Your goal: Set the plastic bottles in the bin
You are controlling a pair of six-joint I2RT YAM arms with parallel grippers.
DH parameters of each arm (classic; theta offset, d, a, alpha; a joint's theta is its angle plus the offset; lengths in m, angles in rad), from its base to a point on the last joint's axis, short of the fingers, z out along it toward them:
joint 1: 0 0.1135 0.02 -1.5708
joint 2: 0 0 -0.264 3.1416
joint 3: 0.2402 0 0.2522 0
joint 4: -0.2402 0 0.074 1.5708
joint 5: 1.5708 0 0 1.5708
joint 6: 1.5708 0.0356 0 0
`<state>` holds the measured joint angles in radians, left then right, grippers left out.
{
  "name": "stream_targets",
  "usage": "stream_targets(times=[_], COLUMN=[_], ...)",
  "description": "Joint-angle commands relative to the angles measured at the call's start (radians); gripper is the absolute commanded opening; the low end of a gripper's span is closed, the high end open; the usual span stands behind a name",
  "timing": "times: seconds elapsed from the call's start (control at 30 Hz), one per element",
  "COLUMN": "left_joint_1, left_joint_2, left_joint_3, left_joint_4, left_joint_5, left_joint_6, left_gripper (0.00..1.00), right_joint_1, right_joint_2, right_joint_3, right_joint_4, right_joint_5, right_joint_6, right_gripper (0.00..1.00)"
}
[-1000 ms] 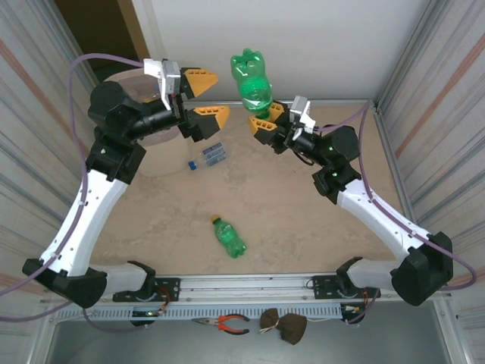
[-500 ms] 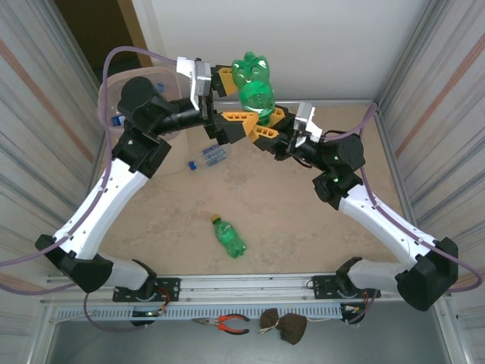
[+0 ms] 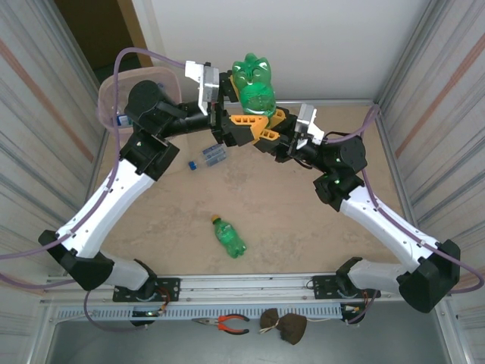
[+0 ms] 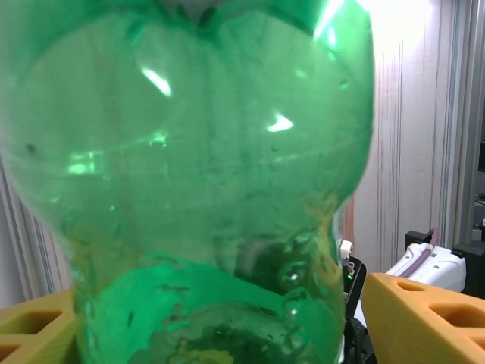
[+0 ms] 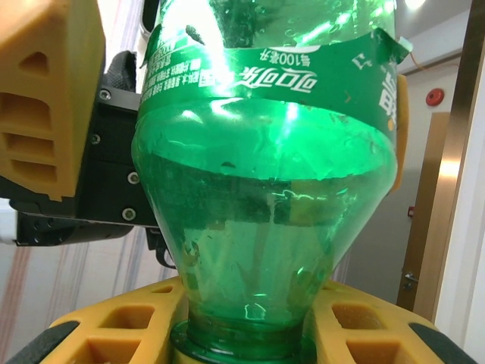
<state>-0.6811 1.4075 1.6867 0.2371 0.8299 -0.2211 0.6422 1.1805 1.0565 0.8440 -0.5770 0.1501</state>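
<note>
A large green plastic bottle [image 3: 254, 87] stands base-up in the air at the back centre. My right gripper [image 3: 270, 127] is shut on its neck [image 5: 242, 334] from below. My left gripper [image 3: 241, 98] straddles the bottle's body [image 4: 189, 152] from the left, jaws open, with a gap beside one orange finger [image 4: 424, 318]. That gripper's finger [image 5: 45, 98] stands just clear of the label in the right wrist view. A small green bottle [image 3: 229, 236] and a clear blue-labelled bottle [image 3: 211, 155] lie on the table. The bin [image 3: 106, 95], with its pink bag rim, stands at the far left behind my left arm.
Corrugated walls close in both sides. A white wall [image 3: 318, 45] stands at the back. Red-handled pliers [image 3: 223, 324] and a brown lump [image 3: 284, 324] lie on the ledge in front of the arm bases.
My left arm has swung right to the raised green bottle, and its jaws have come around the body and narrowed. The right gripper has kept holding the bottle's neck.
</note>
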Motion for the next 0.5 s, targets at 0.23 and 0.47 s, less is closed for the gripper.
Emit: stream_targets(times=[0.23, 0.47], left_joint_1=[-0.008, -0.009], left_joint_2=[0.016, 0.025], left_joint_3=[0.013, 0.016], left_joint_4=[0.072, 0.095], left_joint_5=[0.041, 0.058], left_joint_6=[0.003, -0.009], left_gripper=[0.69, 0.63], right_joint_1=[0.011, 0.017], right_joint_2=[-0.038, -0.049], right_joint_3=[0.033, 0.033], right_joint_4=[0.021, 0.014], right_joint_5=[0.001, -0.010], right_joint_6=[0.002, 0.005], right_gripper=[0.24, 0.24])
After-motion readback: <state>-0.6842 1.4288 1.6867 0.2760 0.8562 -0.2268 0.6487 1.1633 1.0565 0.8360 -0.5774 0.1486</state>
